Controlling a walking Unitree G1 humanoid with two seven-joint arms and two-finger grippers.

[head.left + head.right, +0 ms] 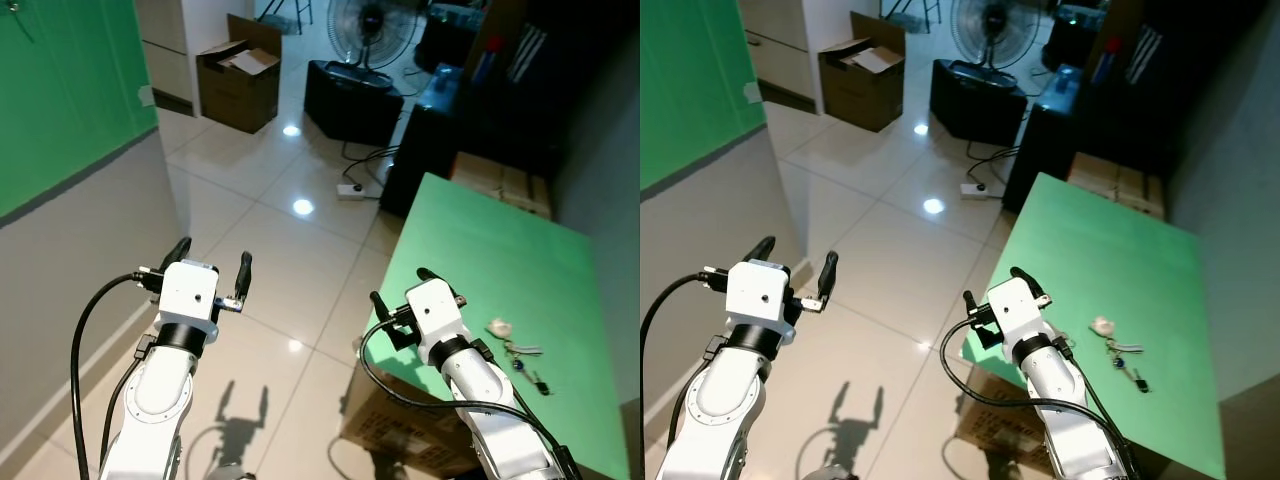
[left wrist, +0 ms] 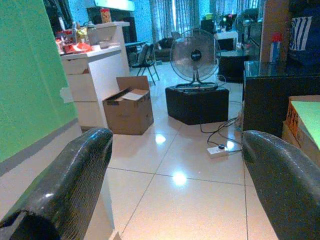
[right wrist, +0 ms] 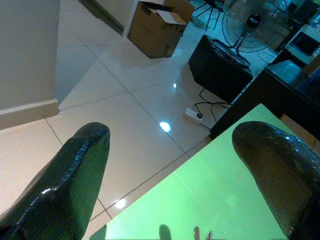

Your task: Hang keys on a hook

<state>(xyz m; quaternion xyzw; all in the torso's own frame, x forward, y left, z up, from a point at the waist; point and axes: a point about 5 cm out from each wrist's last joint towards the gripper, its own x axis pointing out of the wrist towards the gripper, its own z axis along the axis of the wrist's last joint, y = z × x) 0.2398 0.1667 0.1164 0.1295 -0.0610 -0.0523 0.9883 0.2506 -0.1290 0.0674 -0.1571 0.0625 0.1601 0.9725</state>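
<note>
A bunch of keys (image 1: 522,361) with a white fob (image 1: 499,327) lies on the green table (image 1: 480,260), near its right side. My right gripper (image 1: 403,288) hovers over the table's near left edge, open and empty, a short way left of the keys. In the right wrist view, the tips of another small brown thing peek in at the frame's lower edge. My left gripper (image 1: 210,262) is held up over the tiled floor, beside the grey and green wall (image 1: 70,150), also open and empty.
A cardboard box (image 1: 240,80), a standing fan (image 1: 372,30) on a black cabinet (image 1: 352,100) and a power strip (image 1: 350,189) with cables lie ahead on the glossy floor. Another carton (image 1: 400,420) sits under the table's near end. Dark furniture stands beyond the table.
</note>
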